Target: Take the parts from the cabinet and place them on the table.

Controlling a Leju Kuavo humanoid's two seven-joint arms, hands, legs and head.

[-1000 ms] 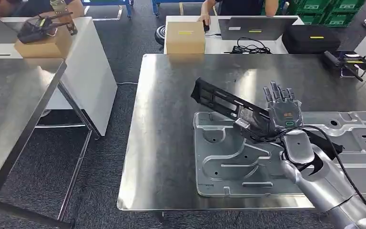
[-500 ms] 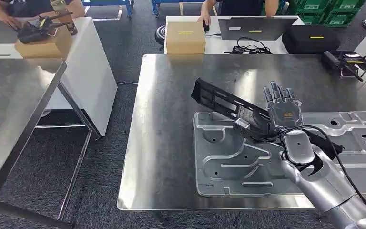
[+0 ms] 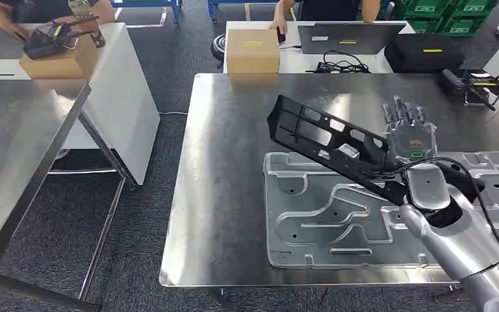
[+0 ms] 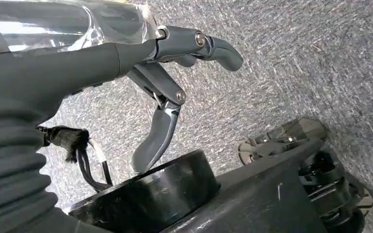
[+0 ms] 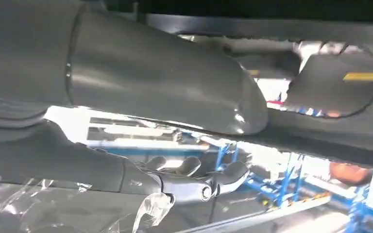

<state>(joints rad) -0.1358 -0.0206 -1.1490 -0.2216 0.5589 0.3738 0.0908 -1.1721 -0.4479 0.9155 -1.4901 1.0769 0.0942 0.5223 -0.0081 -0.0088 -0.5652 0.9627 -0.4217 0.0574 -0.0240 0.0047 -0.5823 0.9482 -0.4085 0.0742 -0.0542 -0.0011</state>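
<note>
While I am watching through the head view, my right hand (image 3: 410, 138) is holding one long black plastic part (image 3: 338, 148) with cut-out windows, gripping it near its right end with the fingers pointing toward the far edge of the steel table (image 3: 234, 195). The part is hanging tilted in the air, its free end reaching toward the table's far left and standing above one large stamped metal panel (image 3: 318, 221). I cannot tell whether the part's low end is touching the panel. That panel is lying flat along the near edge of the table, running off toward the right edge. One small black device (image 3: 471, 84) is sitting at the far right corner.

My left hand (image 4: 170, 87) is hanging over grey carpet, holding nothing, with its fingers loosely apart.

Beyond the table's far edge I am seeing one cardboard box (image 3: 253, 51), one laptop (image 3: 347, 38) and one black case (image 3: 423, 53) on a white desk, with a person's hand (image 3: 279, 27) resting by the box. A second cardboard box (image 3: 58, 64) is sitting on another white desk at the far left.
</note>
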